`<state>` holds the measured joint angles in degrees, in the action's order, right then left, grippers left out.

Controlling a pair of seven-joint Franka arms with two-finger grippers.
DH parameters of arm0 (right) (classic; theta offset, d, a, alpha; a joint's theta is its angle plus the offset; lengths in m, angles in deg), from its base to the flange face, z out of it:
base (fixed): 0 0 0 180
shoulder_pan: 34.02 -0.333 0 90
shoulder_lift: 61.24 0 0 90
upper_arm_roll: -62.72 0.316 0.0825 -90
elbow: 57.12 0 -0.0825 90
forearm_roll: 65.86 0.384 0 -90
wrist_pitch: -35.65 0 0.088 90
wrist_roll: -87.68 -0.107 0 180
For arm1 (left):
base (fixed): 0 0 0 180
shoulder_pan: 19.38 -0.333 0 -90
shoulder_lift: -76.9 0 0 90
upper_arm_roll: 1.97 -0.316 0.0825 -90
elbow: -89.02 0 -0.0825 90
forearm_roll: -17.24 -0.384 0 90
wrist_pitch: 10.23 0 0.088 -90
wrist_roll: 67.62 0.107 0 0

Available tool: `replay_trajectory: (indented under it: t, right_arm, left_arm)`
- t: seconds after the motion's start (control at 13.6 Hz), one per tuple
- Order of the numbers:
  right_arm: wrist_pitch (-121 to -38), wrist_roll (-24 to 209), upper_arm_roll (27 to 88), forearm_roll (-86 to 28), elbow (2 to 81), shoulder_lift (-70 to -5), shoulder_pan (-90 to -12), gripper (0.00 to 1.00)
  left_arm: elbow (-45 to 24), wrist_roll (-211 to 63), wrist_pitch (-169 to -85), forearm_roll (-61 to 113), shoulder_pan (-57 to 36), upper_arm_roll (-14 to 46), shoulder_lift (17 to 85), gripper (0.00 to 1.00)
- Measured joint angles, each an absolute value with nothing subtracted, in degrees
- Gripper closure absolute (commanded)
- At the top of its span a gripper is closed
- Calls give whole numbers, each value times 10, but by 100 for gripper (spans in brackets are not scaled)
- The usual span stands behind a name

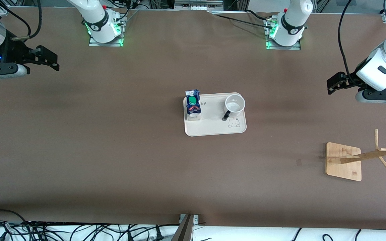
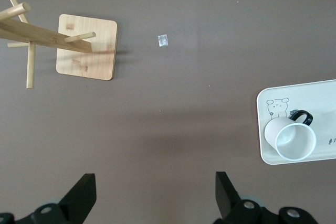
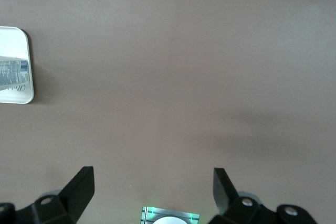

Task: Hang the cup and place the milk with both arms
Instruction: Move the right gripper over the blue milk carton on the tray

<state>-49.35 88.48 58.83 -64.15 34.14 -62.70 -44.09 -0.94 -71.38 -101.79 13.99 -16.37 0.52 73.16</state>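
1. Brown table [image 1: 112, 134] fills the scene; both arm bases are seen along its edge farthest from the front camera.
2. Cream tray [image 1: 213, 129] is set mid-table, with a small bear print on the side nearer the front camera.
3. Milk [image 1: 193, 104] is stood upright on the tray, at the end toward the right arm; green cap is seen on its face.
4. Cup [image 1: 235, 105] is stood upright on the same tray, at the end toward the left arm, mouth up. Its black handle [image 1: 226, 116] is pointed toward the front camera. Milk and cup are kept apart by bare tray.
5. Wooden rack [image 1: 343, 161] is set toward the left arm's end of the table, nearer the front camera than the tray and well apart from it. Square base, upright post, pegs sticking out.
6. Left gripper [image 1: 334, 82] is held in the air over bare table at the left arm's end. Fingers [image 2: 84, 192] are spread wide, nothing between them.
7. Right gripper [image 1: 47, 57] is held in the air over bare table at the right arm's end. Fingers [image 3: 81, 184] are spread wide, nothing gripped.
8. Tray corner and a strip of the milk are seen at the edge of the right wrist view.
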Motion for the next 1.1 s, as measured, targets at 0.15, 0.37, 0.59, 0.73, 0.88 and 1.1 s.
replay_trajectory:
  t: [0.15, 0.37, 0.59, 0.73, 0.88, 1.1]
  right_arm:
    - [-492, 885, 590, -642, 336, -627, -441, 0]
    - [-492, 885, 590, -642, 335, -625, -441, 0]
    - [-489, 885, 590, -641, 335, -623, -441, 0]
    - [-482, 885, 597, -638, 339, -615, -445, 0]
    - [-488, 882, 609, -626, 350, -599, -464, 0]
    - [-544, 805, 622, -603, 354, -555, -533, 0]
  left_arm:
    - [-9, -714, -1018, 140, -164, 5, 732, 0]
    - [-9, -714, -1018, 140, -164, 5, 732, 0]
    - [-9, -714, -1018, 140, -163, 5, 729, 0]
    - [-9, -714, -1018, 140, -163, 5, 725, 0]
    - [-9, -715, -1019, 140, -163, 5, 721, 0]
    - [-9, -715, -1028, 140, -164, 5, 715, 0]
